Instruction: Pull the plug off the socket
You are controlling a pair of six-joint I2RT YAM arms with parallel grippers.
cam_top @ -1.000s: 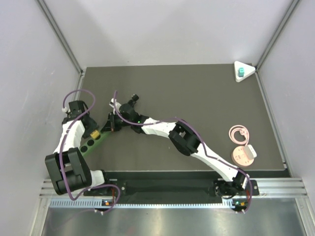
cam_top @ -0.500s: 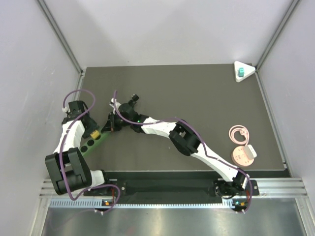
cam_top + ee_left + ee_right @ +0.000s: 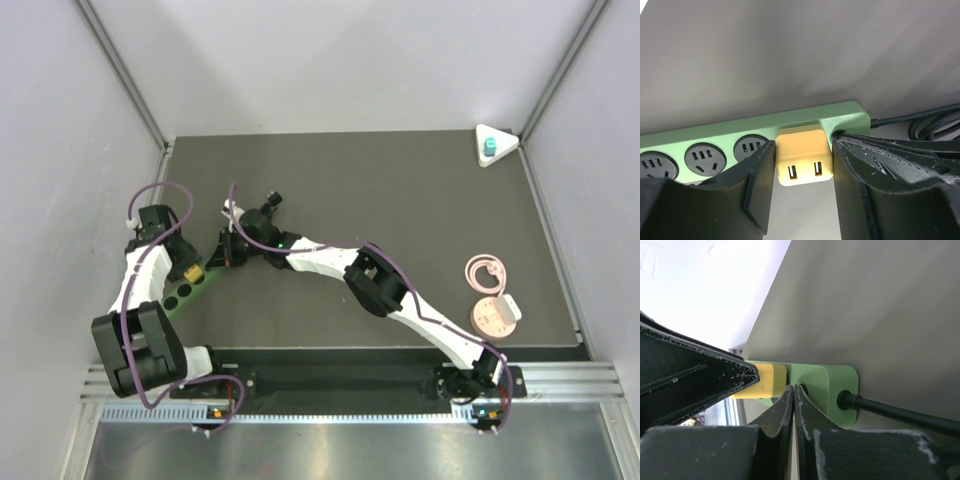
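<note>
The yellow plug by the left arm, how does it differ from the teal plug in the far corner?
The yellow plug sits in a green power strip; the teal plug sits on a white triangular block. The left fingers clamp the yellow plug; nothing touches the teal plug. Both are small, blocky and seated.

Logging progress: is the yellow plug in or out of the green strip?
In: the yellow plug sits flush against the green strip, no gap visible.
</note>
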